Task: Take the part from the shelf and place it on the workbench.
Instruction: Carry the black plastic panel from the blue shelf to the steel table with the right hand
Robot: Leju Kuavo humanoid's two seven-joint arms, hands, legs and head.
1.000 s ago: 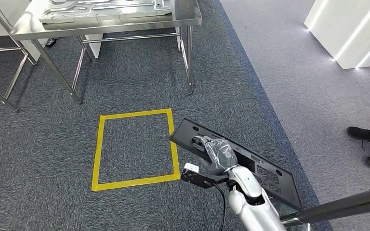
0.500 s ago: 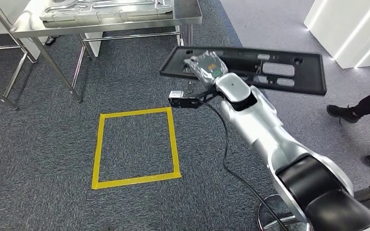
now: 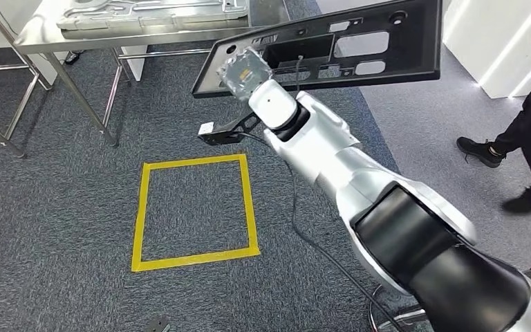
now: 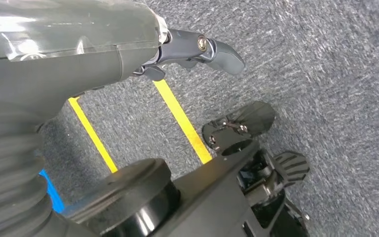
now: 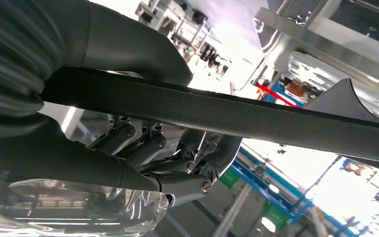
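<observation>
Part (image 3: 359, 41) is riding flat in the right hand (image 3: 247, 71), gripped at its near end, its long axis stretching rightward away from the workbench (image 3: 145, 33).

— That long black plastic panel with cut-outs (image 3: 359, 38), is it shiny?
— No, matt, with a fine grain along its edge. The right hand (image 3: 247, 70) holding it wears a crinkly clear film that catches the light.
— And the arm?
— Smooth silver shell, satin sheen, then a black matt section.
— The steel bench (image 3: 145, 33)?
— Brushed metal, bright and reflective. Below it, rough grey carpet (image 3: 55, 228) with glossy yellow tape (image 3: 251, 207).
</observation>
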